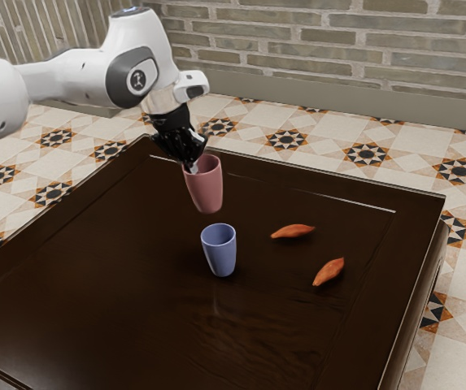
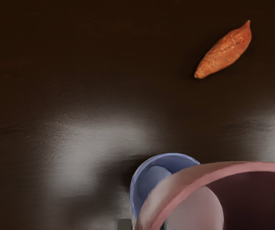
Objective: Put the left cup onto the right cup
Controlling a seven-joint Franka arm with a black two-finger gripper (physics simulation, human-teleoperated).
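The gripper [image 1: 189, 162] pinches the pink cup [image 1: 204, 187] by its rim. It holds the cup in the air near the frame's middle, just above the blue cup [image 1: 218, 248], ready to go on top. I think they are not quite lined up.

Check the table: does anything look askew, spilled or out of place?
The pink cup hangs slightly tilted, held by its rim in the pincer, over the upright blue cup. Two sweet potatoes lie loose on the table beside them. Nothing is spilled or broken.
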